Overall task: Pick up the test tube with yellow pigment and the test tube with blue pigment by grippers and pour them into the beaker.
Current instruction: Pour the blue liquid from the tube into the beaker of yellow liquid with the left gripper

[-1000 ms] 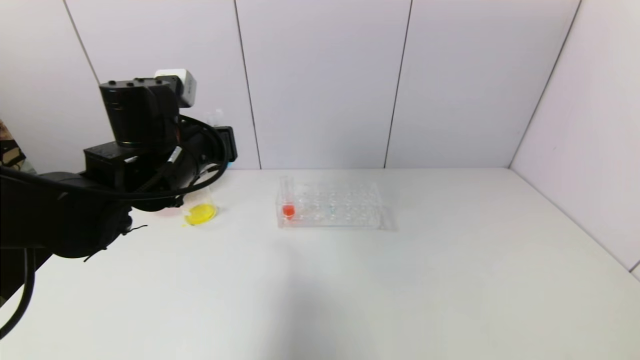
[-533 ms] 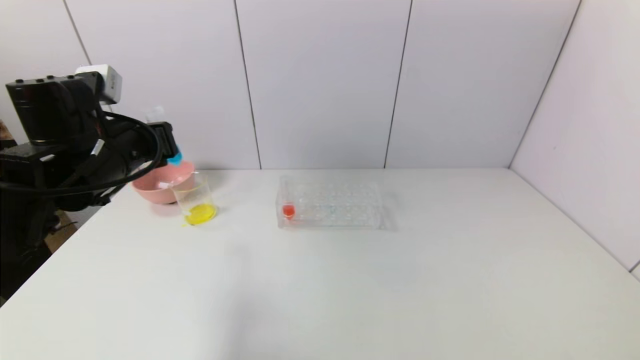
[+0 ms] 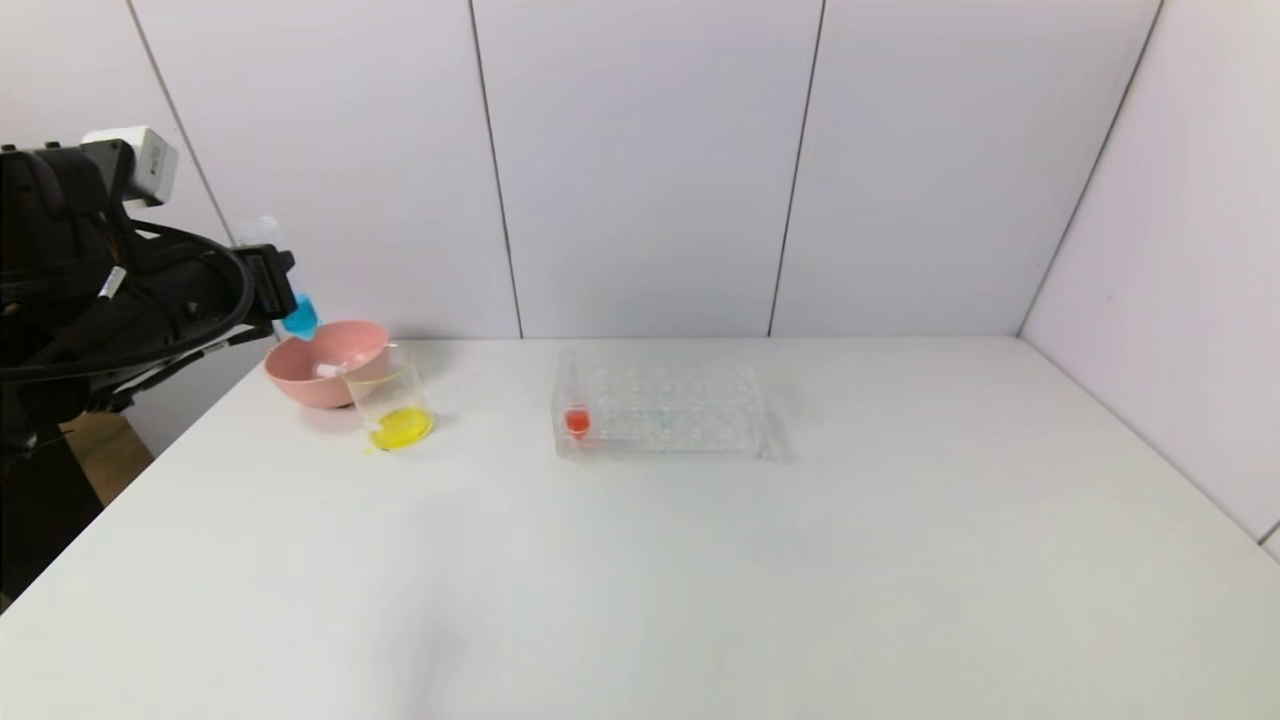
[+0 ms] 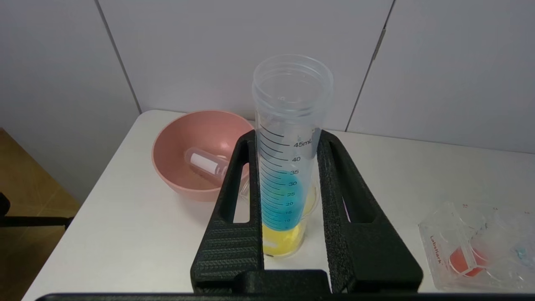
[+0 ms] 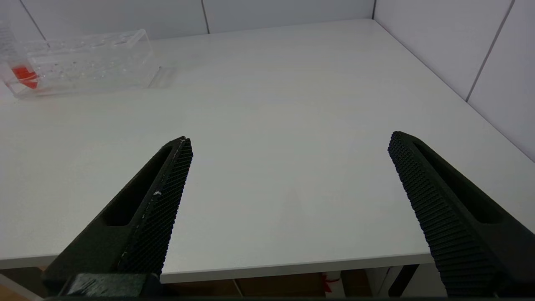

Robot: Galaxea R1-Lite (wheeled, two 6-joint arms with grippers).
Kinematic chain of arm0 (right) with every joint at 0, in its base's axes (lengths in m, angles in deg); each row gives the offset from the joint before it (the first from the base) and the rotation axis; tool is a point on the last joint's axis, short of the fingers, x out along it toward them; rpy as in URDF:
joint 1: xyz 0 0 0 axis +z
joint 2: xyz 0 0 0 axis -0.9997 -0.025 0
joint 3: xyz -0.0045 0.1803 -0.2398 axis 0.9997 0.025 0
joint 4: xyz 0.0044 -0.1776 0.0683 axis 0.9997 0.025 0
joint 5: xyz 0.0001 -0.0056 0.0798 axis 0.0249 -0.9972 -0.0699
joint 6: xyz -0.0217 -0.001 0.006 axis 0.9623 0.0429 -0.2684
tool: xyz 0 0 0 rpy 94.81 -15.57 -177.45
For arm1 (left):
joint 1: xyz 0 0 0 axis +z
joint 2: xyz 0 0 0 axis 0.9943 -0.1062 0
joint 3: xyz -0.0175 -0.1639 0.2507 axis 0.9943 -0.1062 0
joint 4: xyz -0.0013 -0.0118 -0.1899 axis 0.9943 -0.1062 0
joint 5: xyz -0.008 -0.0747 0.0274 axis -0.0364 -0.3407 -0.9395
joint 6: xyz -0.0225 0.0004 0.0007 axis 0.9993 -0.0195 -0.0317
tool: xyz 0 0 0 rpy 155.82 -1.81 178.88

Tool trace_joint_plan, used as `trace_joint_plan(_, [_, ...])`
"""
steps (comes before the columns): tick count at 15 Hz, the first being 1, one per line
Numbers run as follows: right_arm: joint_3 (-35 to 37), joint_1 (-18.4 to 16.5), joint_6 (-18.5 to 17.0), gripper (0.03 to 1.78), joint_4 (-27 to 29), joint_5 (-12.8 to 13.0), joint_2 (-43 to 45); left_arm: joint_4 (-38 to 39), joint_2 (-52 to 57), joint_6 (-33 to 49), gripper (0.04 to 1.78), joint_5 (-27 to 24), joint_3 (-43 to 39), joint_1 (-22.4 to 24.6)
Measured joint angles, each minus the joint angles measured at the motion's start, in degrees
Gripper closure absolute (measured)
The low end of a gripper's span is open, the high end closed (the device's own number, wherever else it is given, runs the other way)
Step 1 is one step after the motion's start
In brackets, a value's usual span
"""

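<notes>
My left gripper (image 3: 283, 280) is shut on the test tube with blue pigment (image 3: 297, 315) and holds it upright in the air, above the far left of the table and over the left rim of the pink bowl. In the left wrist view the two black fingers (image 4: 238, 175) clamp this graduated tube (image 4: 288, 167), and the beaker (image 4: 288, 244) shows behind it. The beaker (image 3: 395, 405) stands in front of the bowl with yellow liquid in its bottom. No tube with yellow liquid shows. My right gripper (image 5: 290, 144) is open and empty over the table's front edge.
The pink bowl (image 3: 300, 378) holds an empty clear tube (image 4: 207, 165) lying on its side. The clear tube rack (image 3: 690, 415) stands mid-table with a red-orange tube (image 3: 576, 418) at its left end; both show in the right wrist view (image 5: 83, 62).
My left arm has swung to the left, away from the rack, carrying the blue tube. It uncovered the pink bowl and the beaker.
</notes>
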Motion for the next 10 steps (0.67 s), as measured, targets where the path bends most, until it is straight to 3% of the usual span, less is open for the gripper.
trace_joint_plan(10, [0.0, 0.02, 0.0, 0.1, 0.01, 0.0, 0.0, 0.41, 0.21, -0.33, 1.4, -4.69, -2.21, 3.07])
